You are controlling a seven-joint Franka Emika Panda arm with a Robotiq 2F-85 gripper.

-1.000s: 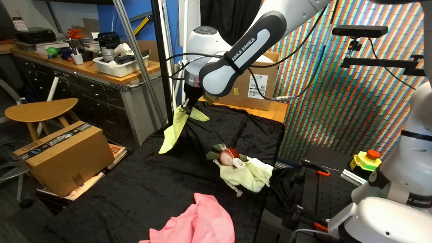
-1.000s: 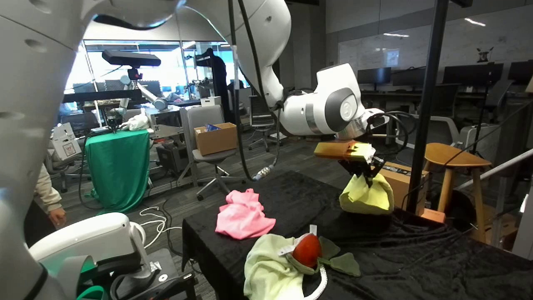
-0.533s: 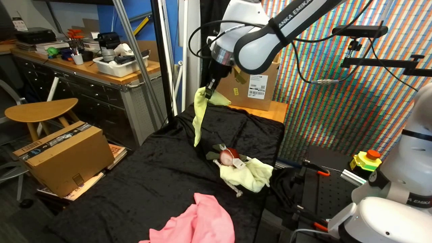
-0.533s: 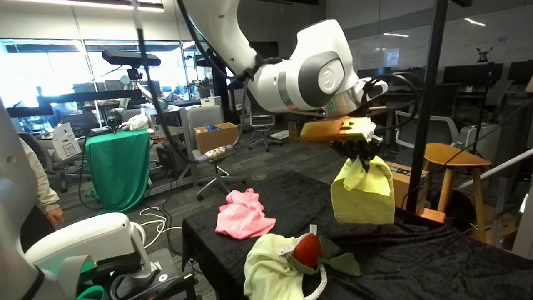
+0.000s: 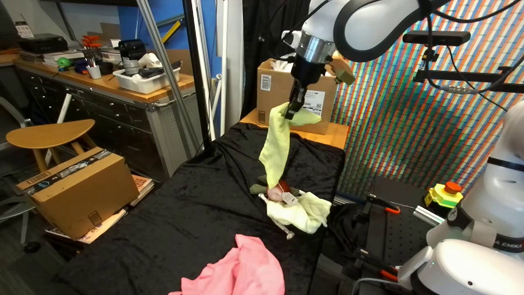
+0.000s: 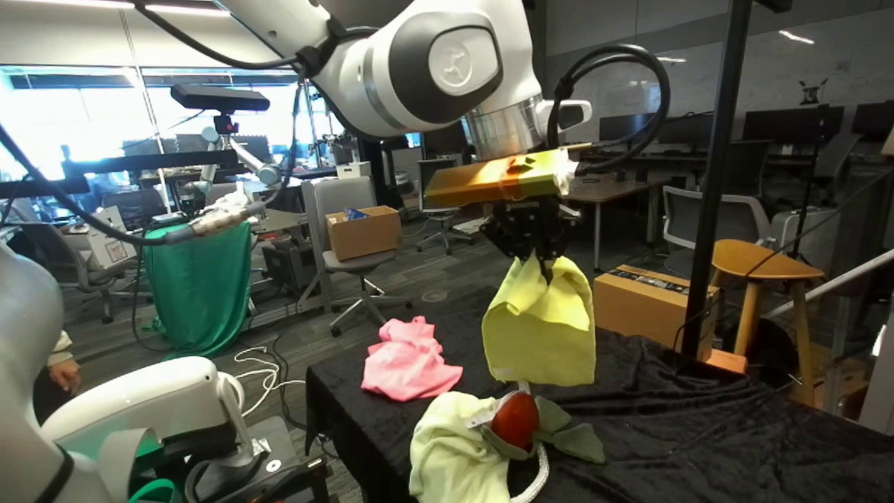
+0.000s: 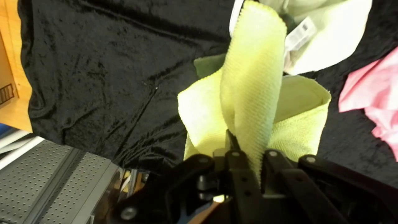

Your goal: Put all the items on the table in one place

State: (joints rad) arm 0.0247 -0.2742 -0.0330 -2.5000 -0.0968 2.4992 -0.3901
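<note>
The black-topped table (image 5: 196, 213) stretched beneath the red-and-green object (image 6: 515, 420). A pink cloth (image 6: 408, 363) lay crumpled on the table, apart from that object. A yellow cloth (image 6: 538, 335), its top clenched in the gripper (image 6: 546, 269), hung above the table near the object; whether the two touched could not be told. A cream cloth (image 6: 450, 447) lay bunched against the object, and a white tube loop (image 6: 539, 478) curved out close to it.
</note>
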